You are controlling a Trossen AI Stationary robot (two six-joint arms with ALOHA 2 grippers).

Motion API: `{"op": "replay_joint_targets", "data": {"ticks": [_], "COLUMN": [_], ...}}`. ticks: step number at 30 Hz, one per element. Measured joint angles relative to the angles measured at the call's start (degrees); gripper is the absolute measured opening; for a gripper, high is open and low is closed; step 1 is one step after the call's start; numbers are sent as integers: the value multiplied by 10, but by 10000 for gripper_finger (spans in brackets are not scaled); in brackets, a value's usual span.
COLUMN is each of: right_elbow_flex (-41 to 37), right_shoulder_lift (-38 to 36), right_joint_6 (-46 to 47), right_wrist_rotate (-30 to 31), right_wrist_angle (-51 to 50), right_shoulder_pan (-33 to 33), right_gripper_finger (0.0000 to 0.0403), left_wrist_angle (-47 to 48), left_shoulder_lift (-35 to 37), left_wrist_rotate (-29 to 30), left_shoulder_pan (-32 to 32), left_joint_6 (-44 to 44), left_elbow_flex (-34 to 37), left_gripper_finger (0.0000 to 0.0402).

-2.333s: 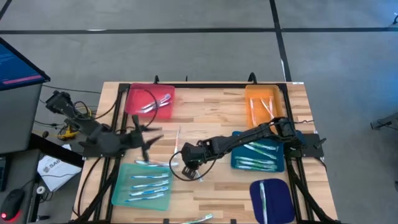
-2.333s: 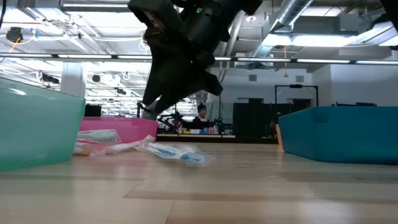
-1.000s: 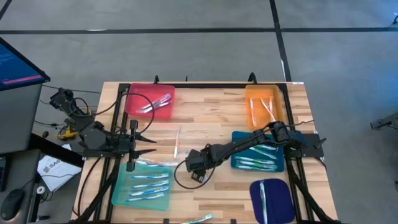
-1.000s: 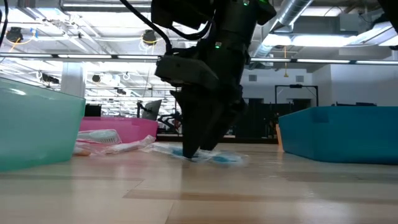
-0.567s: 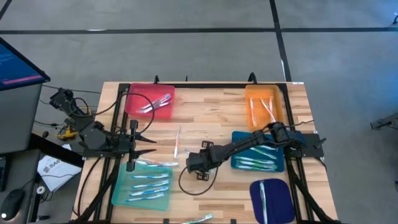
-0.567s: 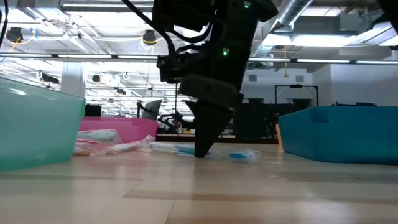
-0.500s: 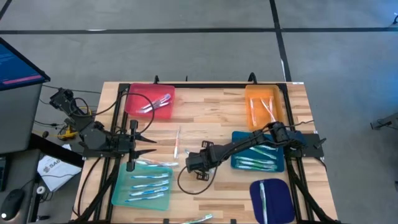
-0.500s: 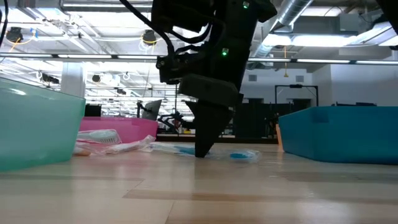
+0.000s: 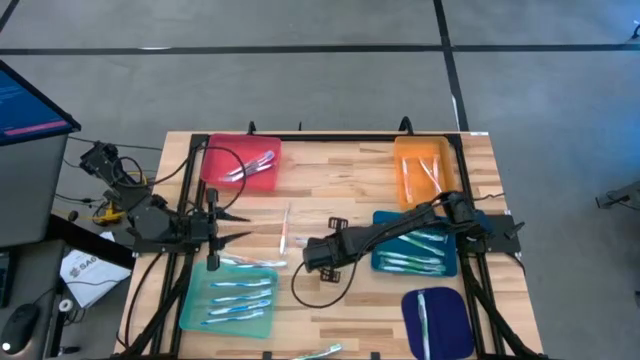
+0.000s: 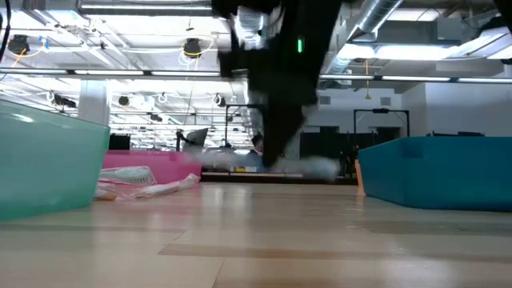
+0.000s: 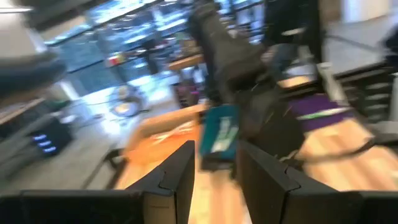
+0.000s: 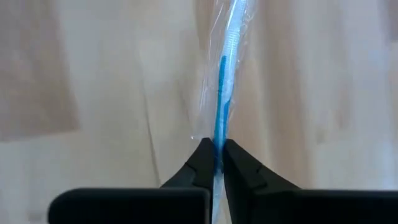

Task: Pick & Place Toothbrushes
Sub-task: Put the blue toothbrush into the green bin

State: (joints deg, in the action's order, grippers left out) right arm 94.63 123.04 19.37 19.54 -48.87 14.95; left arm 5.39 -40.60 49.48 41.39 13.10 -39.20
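Tabletop [image 9: 330, 205]: light wood planks, carrying 5 coloured trays. The pink tray [image 9: 262, 175] is sitting far left, the orange tray [image 9: 405, 170] far right, the teal tray [image 9: 195, 300] near left, the blue tray [image 9: 385, 262] right of centre, the purple tray [image 9: 445, 320] near right. All 5 are holding toothbrushes.

Right arm: reaching from the right edge toward the middle of the tabletop. Its right gripper [image 9: 318, 252] is sitting just left of the blue tray. A second ago the fingers were standing apart over the wood; they are now pinching shut on 1 wrapped toothbrush [image 12: 222, 93], and in the low view the load is riding clear of the surface where it was lying flat half a second back. Judgement: the pick is made and the carry to a tray is beginning.

Left arm: waiting at the left edge. Its left gripper [image 9: 212, 238] is hanging part open above the far end of the teal tray, holding nothing.

Held toothbrush: white with a blue strip, in clear film. In the right wrist view its long axis is running straight out from the fingertips; in the low view [image 10: 264, 166] it is lying roughly level, stretching left to right. Which end carries the bristles cannot be told.

Loose toothbrush [image 9: 285, 228]: lying on bare wood left of the right gripper, long axis far to near.
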Motion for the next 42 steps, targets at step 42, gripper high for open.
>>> {"op": "replay_joint_targets", "data": {"ticks": [42], "right_elbow_flex": [401], "right_shoulder_lift": [159], "right_joint_6": [-201], "right_wrist_rotate": [-55], "right_wrist_angle": [121], "right_shoulder_pan": [4], "right_gripper_finger": [5], "left_wrist_angle": [27], "left_shoulder_lift": [98], "left_wrist_rotate": [105], "left_shoulder_pan": [116], "left_joint_6": [-24], "left_elbow_flex": [0], "left_gripper_finger": [113]}}
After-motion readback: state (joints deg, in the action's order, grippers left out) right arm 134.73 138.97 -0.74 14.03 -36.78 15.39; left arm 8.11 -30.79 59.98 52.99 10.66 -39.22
